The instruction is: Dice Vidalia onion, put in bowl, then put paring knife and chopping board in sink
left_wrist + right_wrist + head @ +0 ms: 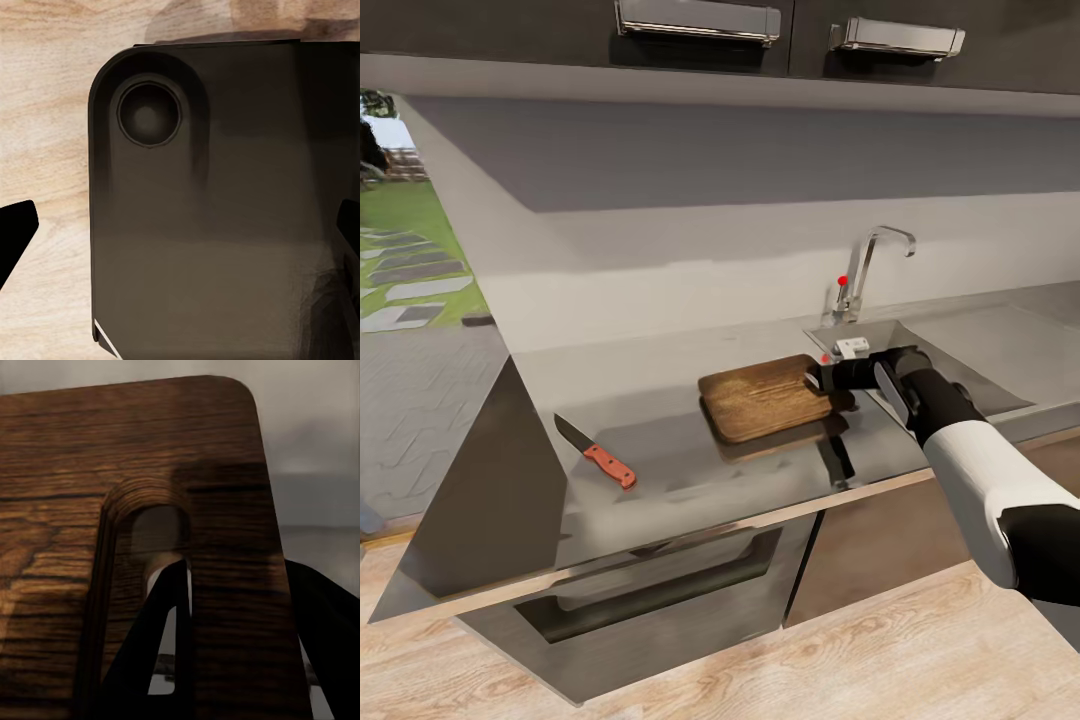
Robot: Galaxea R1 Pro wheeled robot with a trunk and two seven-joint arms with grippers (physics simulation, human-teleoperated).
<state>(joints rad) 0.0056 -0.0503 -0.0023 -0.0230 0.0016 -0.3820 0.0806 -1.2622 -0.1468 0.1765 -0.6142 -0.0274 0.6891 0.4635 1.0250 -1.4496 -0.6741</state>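
Steel sink (1000, 350): it lies just behind and beside the right gripper, with the faucet (865, 270) rising beyond the gripper's far side; the basin floor is hidden by the arm, so whether an onion is in there cannot be told.
Grey countertop (660, 430): it stretches away from the gripper toward the robot's left, carrying the board and the knife.
Wooden chopping board (768, 397): it sits directly ahead of the right gripper's tips, its handle-slot end the end nearest the tool; in the head view it looks tilted up a little at that end (a dark shadow or reflection shows under it).
Right gripper (822, 378): one dark finger (161, 637) passes through the board's slot and the other lies outside the board's end edge, so the jaws straddle the strip of wood between; it appears clamped on the board.
Left gripper (180, 232): its fingertips stand wide apart, grasping nothing, over a dark panel and wooden floor.
Paring knife (596, 453): it lies flat on the counter, well apart from the right gripper, past the board's far end.
Step in hand: probably moving the chopping board by its handle end, likely toward the sink.
Next move calls for: a firm pinch on the narrow strip, then a lift high enough to clear the sink's rim before swinging the board back over the basin.
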